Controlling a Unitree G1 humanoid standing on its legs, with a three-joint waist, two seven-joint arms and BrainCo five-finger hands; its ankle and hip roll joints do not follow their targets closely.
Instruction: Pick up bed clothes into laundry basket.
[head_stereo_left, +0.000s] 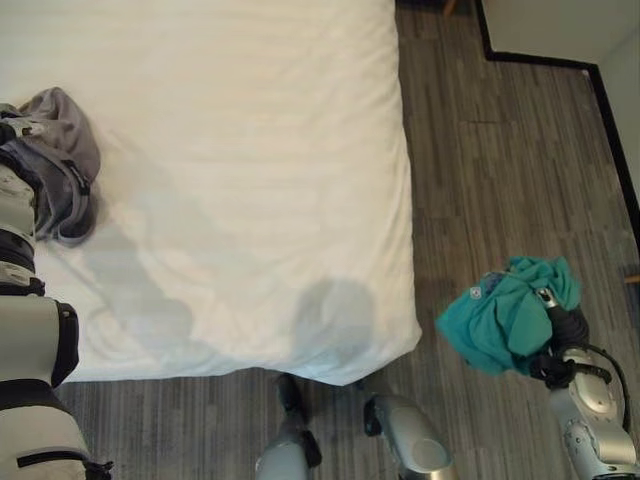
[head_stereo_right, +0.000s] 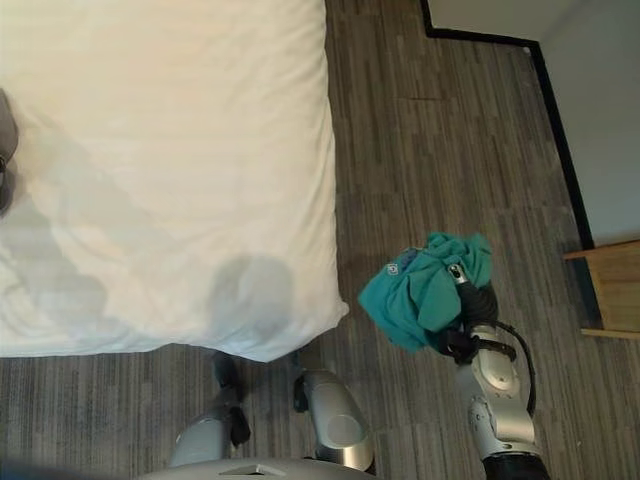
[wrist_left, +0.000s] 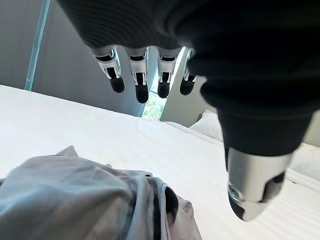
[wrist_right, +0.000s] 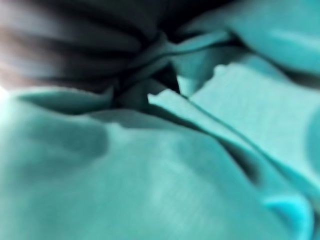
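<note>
**Teal garment held off the bed, grey one waits by the left hand**

Teal cloth crowds your right wrist view, folds pressed close against the dark cover. From the head camera, the right hand (head_stereo_left: 555, 330) is bunched into that teal garment (head_stereo_left: 505, 315), fingers curled into the fabric and carrying it in the air over the wood-plank floor (head_stereo_left: 490, 160), just off the bed's near corner. No laundry basket shows in these pictures, so turn to find it before you let go. Keep the grip closed while you move; the bundle hangs loose below the hand, and a trailing fold could slip or catch on the mattress corner. Bring it over the basket's opening, then release.

Your left hand (wrist_left: 145, 75) hovers with its fingers straight and relaxed, holding nothing, just above a crumpled grey garment (head_stereo_left: 60, 165) that lies near the left edge of the white bed (head_stereo_left: 250, 150). That piece likely comes next. Come down onto the thickest part of the heap so that you gather cloth and not the sheet beneath.

Further off, the floor runs to a dark skirting board (head_stereo_left: 540, 58) along the wall, and the corner of a light wooden piece of furniture (head_stereo_right: 615, 285) stands to your right, near the arm's swing. Give it room as you turn.
</note>
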